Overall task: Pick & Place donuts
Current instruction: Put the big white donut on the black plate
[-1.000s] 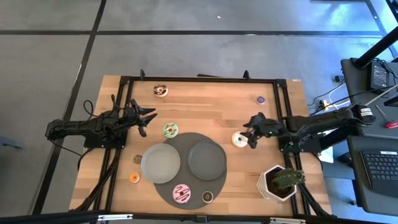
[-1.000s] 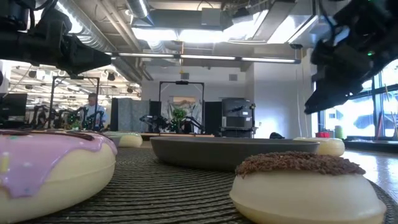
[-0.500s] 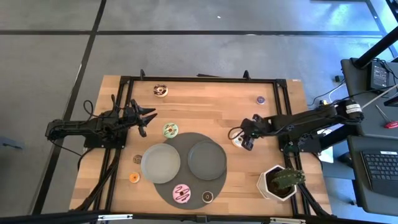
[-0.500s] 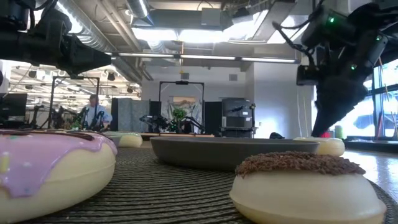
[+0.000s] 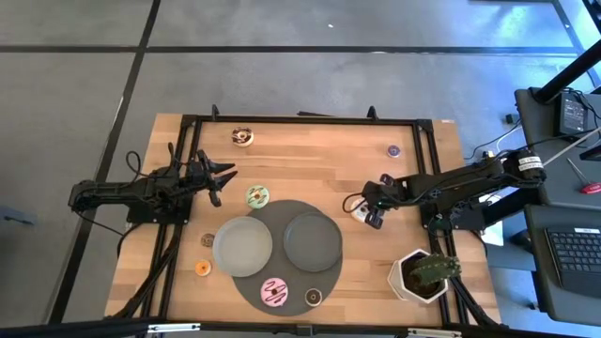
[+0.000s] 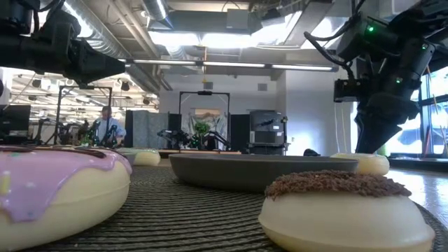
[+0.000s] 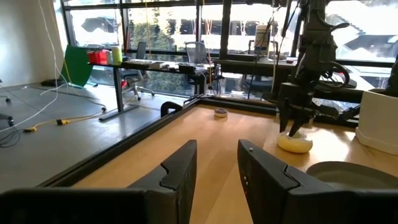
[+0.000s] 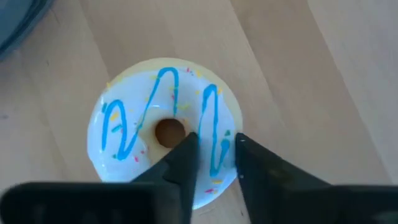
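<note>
A cream donut [image 8: 134, 143] with blue icing lines lies flat on the wooden table [image 5: 319, 160], right of the dark round mat [image 5: 282, 211]. My right gripper [image 8: 214, 152] stands over it, pointing down, shut on one side of its ring. It also shows in the high view [image 5: 366, 214] and in the low view [image 6: 367, 150]. My left gripper [image 5: 225, 178] waits open at the table's left, near a green donut [image 5: 257, 196]. A pink donut [image 5: 274, 293] and a dark donut [image 5: 314, 298] lie on the mat. My right gripper holds the cream donut by the band of ring [image 8: 214, 134] between its hole and its outer rim. One finger [image 8: 180, 158] stands at the hole's edge, the other finger [image 8: 252, 162] at the outer rim. The fingers come from above, pointing down. The donut lies flat on the table.
Two grey plates [image 5: 242, 246] [image 5: 312, 240] sit on the mat. Small donuts lie apart: chocolate-and-white [image 5: 243, 137] far left, purple [image 5: 393, 149] far right, brown [image 5: 208, 240] and orange [image 5: 203, 268] near left. A white pot with a plant [image 5: 420, 274] stands near right.
My right gripper has come down onto the cream donut, which has stayed where it lay. My left arm has kept still.
</note>
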You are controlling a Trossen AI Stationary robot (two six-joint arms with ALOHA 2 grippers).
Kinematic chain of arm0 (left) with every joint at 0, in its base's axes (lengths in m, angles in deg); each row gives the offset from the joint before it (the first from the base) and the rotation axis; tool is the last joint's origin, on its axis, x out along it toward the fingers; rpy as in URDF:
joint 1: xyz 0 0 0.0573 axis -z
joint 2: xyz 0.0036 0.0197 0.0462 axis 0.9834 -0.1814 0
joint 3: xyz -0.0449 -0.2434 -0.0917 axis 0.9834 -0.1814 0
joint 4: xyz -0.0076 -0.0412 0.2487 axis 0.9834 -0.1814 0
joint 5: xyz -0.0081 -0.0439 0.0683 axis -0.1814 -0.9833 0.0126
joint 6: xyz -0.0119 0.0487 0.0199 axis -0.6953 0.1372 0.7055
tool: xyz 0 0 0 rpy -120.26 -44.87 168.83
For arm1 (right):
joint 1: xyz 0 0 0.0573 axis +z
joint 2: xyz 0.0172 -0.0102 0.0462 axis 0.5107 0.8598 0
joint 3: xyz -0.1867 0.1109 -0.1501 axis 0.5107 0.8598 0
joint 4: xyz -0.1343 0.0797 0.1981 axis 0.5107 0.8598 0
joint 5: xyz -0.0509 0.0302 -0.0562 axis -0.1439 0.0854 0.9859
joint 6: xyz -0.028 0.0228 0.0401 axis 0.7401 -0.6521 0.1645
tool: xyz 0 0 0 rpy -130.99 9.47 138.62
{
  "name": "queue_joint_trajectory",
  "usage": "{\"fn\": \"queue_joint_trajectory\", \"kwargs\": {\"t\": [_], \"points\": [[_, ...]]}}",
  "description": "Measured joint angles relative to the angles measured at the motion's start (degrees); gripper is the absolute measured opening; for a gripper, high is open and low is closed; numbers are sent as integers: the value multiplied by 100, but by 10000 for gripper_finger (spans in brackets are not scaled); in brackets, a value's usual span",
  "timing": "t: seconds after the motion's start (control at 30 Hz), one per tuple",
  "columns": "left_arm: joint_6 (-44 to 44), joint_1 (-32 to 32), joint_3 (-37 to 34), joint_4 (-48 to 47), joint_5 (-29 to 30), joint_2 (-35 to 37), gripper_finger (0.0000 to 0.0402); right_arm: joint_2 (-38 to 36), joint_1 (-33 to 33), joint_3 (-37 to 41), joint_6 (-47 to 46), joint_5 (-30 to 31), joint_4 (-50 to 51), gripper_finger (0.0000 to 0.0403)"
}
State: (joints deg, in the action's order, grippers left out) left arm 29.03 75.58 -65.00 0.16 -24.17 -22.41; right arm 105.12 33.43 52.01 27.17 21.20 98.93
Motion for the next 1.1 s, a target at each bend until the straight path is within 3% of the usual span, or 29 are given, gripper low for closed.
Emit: {"fn": "queue_joint_trajectory", "kwargs": {"t": [0.13, 0.27, 0.53, 0.63, 0.87, 1.1], "points": [[0, 0, 0, 0, 0, 0, 115, 0, -38, -75, 154, 2, 124, 41], [0, 0, 2, 0, 0, 2, 115, 0, -54, -593, 389, 23, 360, 13], [0, 0, 1, 1, 0, 1, 113, 328, 211, -1815, 1251, 34, -451, 39], [0, 0, 2, 2, 0, 0, 115, 840, 311, -2109, 1567, -83, -925, 43], [-4, 0, 1, 2, 1, 1, 114, 2257, 361, -2848, 1786, -956, -948, 45], [-11, 0, 1, 2, 0, 1, 116, 2988, 358, -3337, 1795, -1088, -763, 46]]}}
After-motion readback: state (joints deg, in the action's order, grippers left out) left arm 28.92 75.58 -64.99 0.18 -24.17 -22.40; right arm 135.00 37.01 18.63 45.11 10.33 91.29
